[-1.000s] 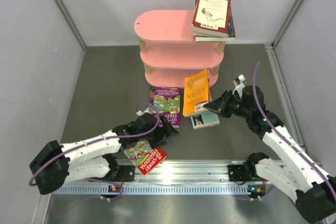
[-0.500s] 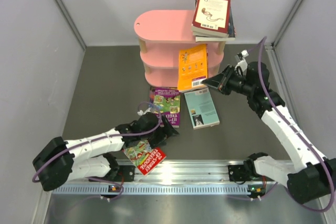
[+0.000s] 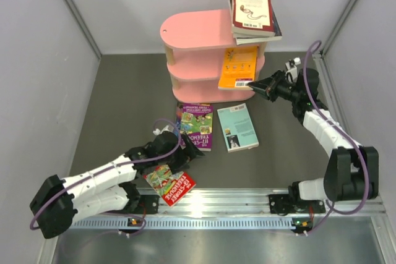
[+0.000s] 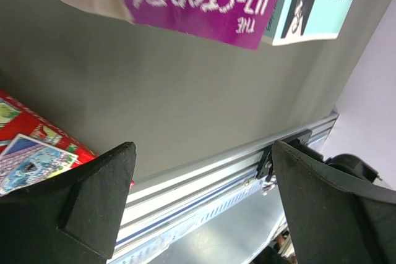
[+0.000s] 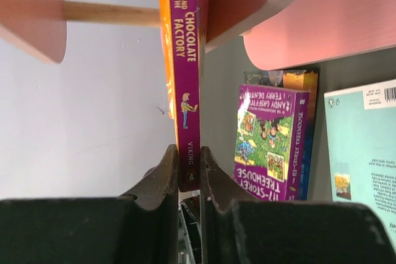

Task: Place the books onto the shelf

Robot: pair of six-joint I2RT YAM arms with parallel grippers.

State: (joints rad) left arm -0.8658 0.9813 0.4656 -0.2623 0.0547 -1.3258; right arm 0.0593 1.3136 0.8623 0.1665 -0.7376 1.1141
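The pink shelf [image 3: 195, 29] stands at the back, with a stack of books [image 3: 252, 12] on the right end of its top board. My right gripper [image 3: 256, 84] is shut on the bottom edge of an orange book [image 3: 238, 66] with a purple spine [image 5: 187, 60], held nearly flat, going in between the boards at the shelf's right end. On the table lie a purple-green book [image 3: 195, 125], a light teal book [image 3: 237, 127] and a red book [image 3: 171, 185]. My left gripper [image 3: 189, 155] hangs open and empty between the purple and red books.
The metal rail [image 3: 235, 201] runs along the near edge, also visible past the left gripper [image 4: 204, 202]. Grey walls close in the back and both sides. In the right wrist view, pink shelf boards [image 5: 322, 23] sit either side of the held book.
My right gripper has lifted the orange book off the table and carried it up and back to the shelf's right end. The left arm has shifted only slightly.
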